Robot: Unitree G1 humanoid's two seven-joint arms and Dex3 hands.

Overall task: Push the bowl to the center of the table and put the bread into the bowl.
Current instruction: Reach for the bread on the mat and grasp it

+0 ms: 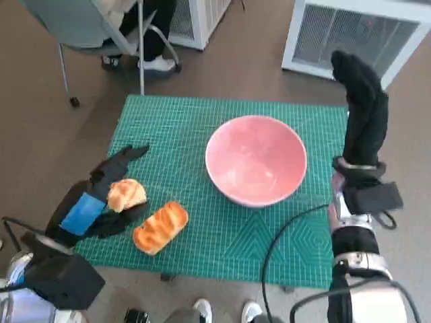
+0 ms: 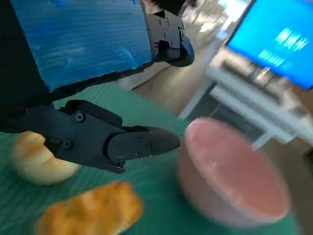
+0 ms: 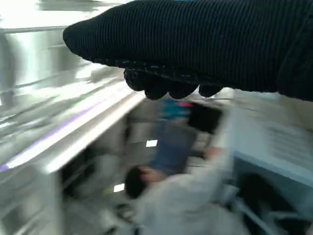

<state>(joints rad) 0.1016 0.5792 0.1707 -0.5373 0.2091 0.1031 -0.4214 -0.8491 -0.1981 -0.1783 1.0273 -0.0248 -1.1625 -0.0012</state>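
The pink bowl [image 1: 256, 160] stands empty on the green mat [image 1: 202, 128], a little right of the middle; in the left wrist view the bowl [image 2: 230, 176] is blurred. A round bun [image 1: 126, 194] and a long golden loaf [image 1: 160, 227] lie at the mat's near left. My left hand [image 1: 101, 198] hovers well above the bun with its fingers spread, one finger [image 2: 122, 142] over the bun [image 2: 34, 159] and the loaf [image 2: 90, 210] just beside it. No grip on the bun shows. My right hand [image 1: 362, 101] is raised past the table's right edge, apart from the bowl and holding nothing.
A black cable [image 1: 283, 235] crosses the mat's near right corner. A chair and a person's legs [image 1: 135, 40] are beyond the far left corner, white units [image 1: 357, 33] at the back, and shoes [image 1: 229, 311] at the near edge. A blurred person [image 3: 166, 191] shows in the right wrist view.
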